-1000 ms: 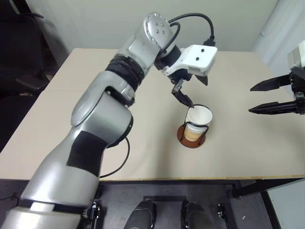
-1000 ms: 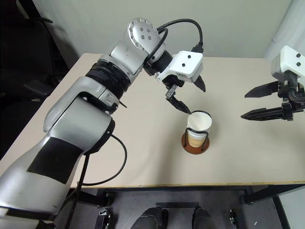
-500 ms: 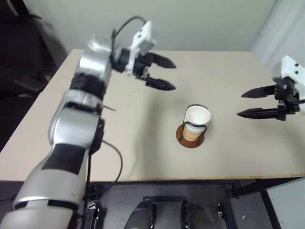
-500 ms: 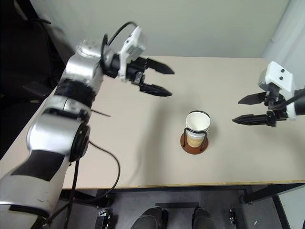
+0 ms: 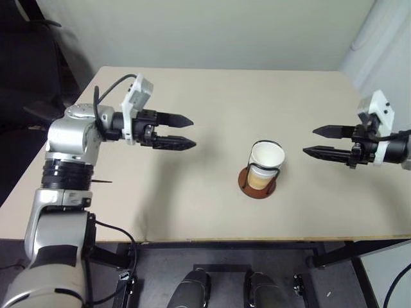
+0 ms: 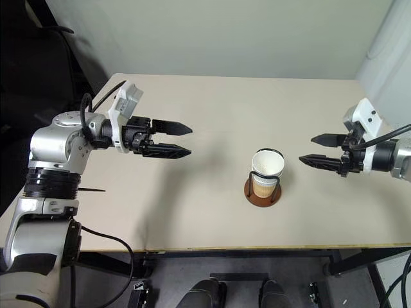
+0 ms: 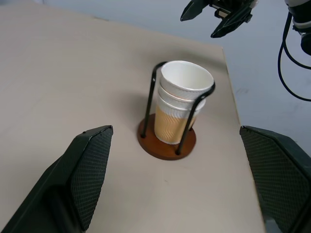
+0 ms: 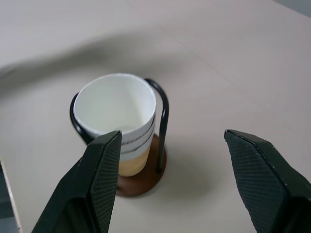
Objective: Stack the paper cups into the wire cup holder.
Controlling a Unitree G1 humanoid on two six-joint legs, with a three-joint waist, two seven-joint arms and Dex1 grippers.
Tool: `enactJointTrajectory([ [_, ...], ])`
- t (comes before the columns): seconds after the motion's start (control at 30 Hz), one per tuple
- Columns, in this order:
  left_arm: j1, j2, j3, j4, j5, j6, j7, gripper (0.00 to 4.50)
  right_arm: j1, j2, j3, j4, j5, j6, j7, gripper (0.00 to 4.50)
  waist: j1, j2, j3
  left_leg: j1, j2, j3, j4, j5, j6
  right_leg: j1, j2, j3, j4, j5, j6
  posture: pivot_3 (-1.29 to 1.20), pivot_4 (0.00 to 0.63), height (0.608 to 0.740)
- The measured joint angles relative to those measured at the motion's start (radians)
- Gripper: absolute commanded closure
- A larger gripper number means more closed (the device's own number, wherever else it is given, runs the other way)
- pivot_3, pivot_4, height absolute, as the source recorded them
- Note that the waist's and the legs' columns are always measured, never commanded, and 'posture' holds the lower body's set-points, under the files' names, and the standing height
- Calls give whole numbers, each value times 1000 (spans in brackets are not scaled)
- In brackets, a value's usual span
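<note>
No readable text, labels, brands, numbers or signs in any view. The paper cups (image 7: 181,104) carry just a wavy embossed pattern and thin dark rim lines, no lettering. The wire cup holder (image 7: 167,141) base is plain, and the table (image 5: 192,186) is bare of any marking.
</note>
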Motion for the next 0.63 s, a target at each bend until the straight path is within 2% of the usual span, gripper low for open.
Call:
enactJointTrajectory([
  [0.17,-27,76,-15,75,15,-27,-57,25,36,-39,-19,-23,31,9,25,1091,-9,0,0,2,0,-2,-1,-2,4,-1,1,1,3,3,-5,0,150,740],
  [0.4,-134,115,-15,239,59,-93,-59,25,31,-45,-20,-29,39,8,24,1091,-12,0,0,0,0,-4,-2,-7,-10,-3,2,1,3,5,-7,0,150,740],
  [0.63,-108,145,1,252,76,-94,-39,25,29,-44,-9,-28,38,-6,30,1091,-15,0,0,-1,0,-4,-11,1,-2,-7,2,1,-2,2,-7,0,150,740],
])
